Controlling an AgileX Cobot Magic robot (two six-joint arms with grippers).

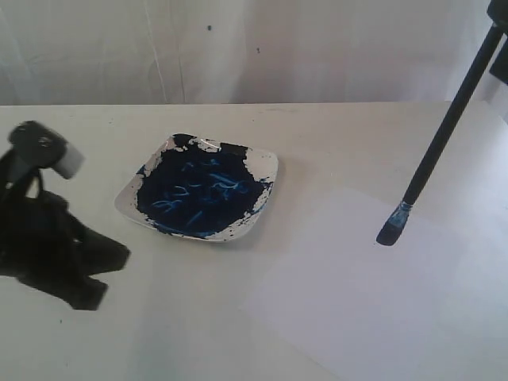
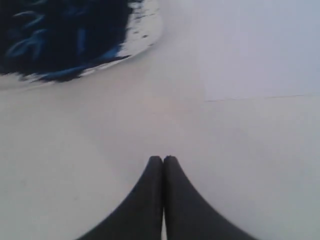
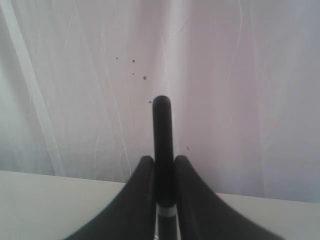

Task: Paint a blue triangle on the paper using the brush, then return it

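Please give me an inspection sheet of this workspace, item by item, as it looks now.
Surface: white table, no spills seen outside the dish.
Job's things: paper lies flat, no blue marks on it; brush tilted, stained tip over the paper, contact cannot be told; dish smeared with dark blue paint, left of the paper.
Clutter: nothing seen.
Grippers: left tool shut, empty, over the table near the dish; right tool shut on the brush handle.
Cables: nothing seen.
Surroundings: white curtain behind, with a few dark specks.
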